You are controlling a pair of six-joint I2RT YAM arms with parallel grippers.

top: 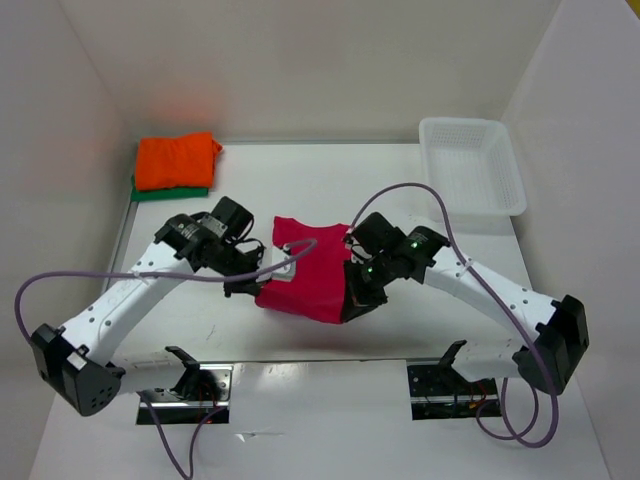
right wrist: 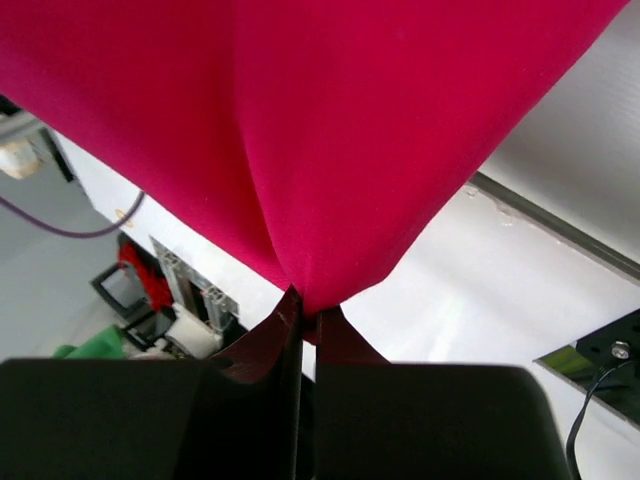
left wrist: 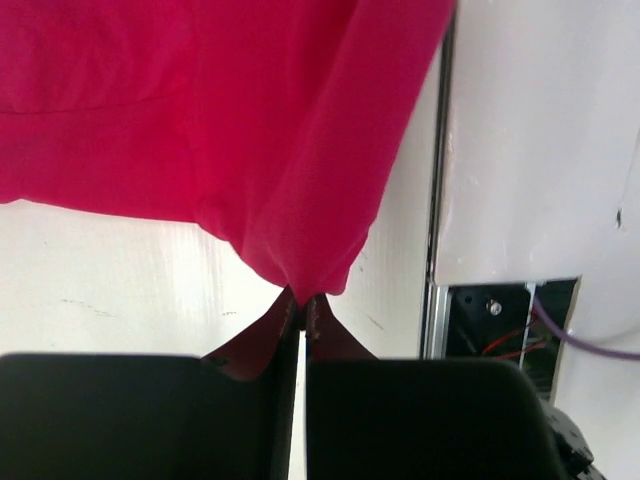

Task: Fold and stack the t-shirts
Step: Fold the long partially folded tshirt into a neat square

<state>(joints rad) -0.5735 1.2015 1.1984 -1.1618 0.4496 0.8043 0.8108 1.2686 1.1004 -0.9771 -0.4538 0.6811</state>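
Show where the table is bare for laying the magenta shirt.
Table between the orange shirt on the green shirt and the basket is bare. Crowded near centre: left claw and right claw pinch the magenta shirt.

White table (top: 330,190), green t-shirt (top: 170,193), white basket (top: 470,165)

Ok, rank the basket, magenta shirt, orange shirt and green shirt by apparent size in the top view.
Basket, magenta shirt: alike, shirt lifted nearer camera, so unranked.
Orange shirt.
Green shirt, mostly covered.
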